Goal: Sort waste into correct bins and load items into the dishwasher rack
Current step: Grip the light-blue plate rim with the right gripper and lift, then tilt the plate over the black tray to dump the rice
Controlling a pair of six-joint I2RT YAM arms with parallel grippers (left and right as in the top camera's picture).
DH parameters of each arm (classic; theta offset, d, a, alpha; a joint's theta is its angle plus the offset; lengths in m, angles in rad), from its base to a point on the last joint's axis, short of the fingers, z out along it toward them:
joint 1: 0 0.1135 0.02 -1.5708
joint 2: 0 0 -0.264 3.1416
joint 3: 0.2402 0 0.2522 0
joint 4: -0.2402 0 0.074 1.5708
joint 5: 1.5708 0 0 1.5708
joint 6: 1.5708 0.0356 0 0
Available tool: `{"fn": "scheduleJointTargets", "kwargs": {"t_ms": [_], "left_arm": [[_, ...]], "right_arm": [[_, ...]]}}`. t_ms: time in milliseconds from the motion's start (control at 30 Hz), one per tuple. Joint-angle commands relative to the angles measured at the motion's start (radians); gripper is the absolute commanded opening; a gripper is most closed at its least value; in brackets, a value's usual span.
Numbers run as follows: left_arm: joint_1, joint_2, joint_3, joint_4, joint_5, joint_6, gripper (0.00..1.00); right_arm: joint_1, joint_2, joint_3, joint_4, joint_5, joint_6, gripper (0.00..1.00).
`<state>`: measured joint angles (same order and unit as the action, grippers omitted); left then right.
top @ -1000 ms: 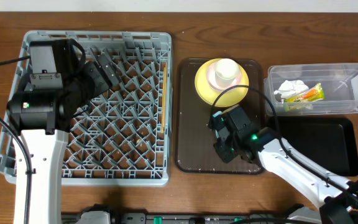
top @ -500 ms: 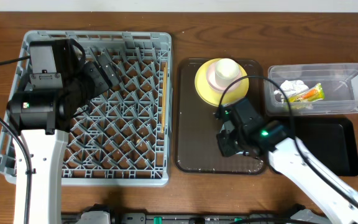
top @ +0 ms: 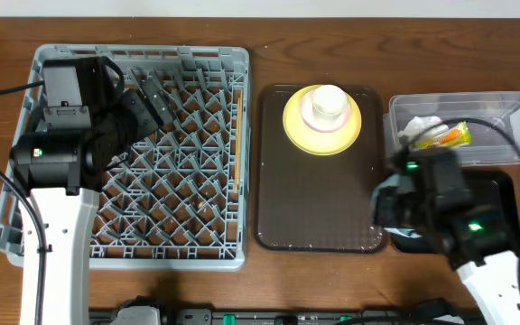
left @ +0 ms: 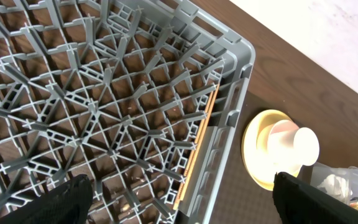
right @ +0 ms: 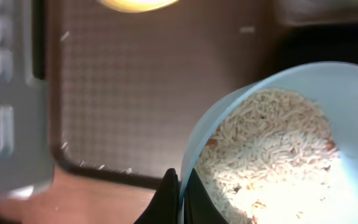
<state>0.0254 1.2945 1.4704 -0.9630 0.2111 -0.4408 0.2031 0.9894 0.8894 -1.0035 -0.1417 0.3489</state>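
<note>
Left claw (left: pixel 185 200): fingers spread wide, nothing between them, hanging over the dishwasher rack (top: pixel 197 54) on the left of the surface (top: pixel 350 36). Pair of chopsticks (left: pixel 197 143) lies flat inside the rack, along its right wall.

Right claw (right: pixel 180 198): pinched tight on the rim of the light blue bowl (right: pixel 347 87) — one finger inside the wall, one outside. The bowl carries a heap of pale rice-like crumbs (right: pixel 266 149). In the wrist view it sits over the right edge of the brown serving tray (top: pixel 314 199) and the near end of the black tray (top: pixel 506 194). Overhead, the arm covers the black tray's left end and hides most of the bowl.

Yellow plate (top: pixel 298 129) rests at the far end of the brown tray with a white cup (top: pixel 327 102) on it.

Clear tub (top: pixel 504 95) — behind the black tray — holds the crumpled tissue (top: pixel 420 126) and the green-and-orange wrapper (top: pixel 450 136), side by side.
</note>
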Motion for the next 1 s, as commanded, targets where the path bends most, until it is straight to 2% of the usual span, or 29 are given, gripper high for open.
{"fn": "scheduleJointTargets", "kwargs": {"t_ms": [0, 267, 500, 967], "left_arm": [[0.004, 0.003, 0.006, -0.002, 0.006, 0.010, 0.94], [0.004, 0.003, 0.006, -0.002, 0.006, 0.010, 0.94], [0.004, 0.003, 0.006, -0.002, 0.006, 0.010, 0.94], [0.004, 0.003, 0.006, -0.002, 0.006, 0.010, 0.94]], "right_arm": [[-0.132, -0.017, 0.024, -0.024, -0.043, -0.031, 0.01], [-0.450, -0.016, 0.008, -0.038, -0.286, -0.213, 0.01], [-0.674, -0.001, -0.013, -0.037, -0.473, -0.334, 0.01], [-0.941, 0.220, -0.043, -0.037, -0.806, -0.509, 0.01]]}}
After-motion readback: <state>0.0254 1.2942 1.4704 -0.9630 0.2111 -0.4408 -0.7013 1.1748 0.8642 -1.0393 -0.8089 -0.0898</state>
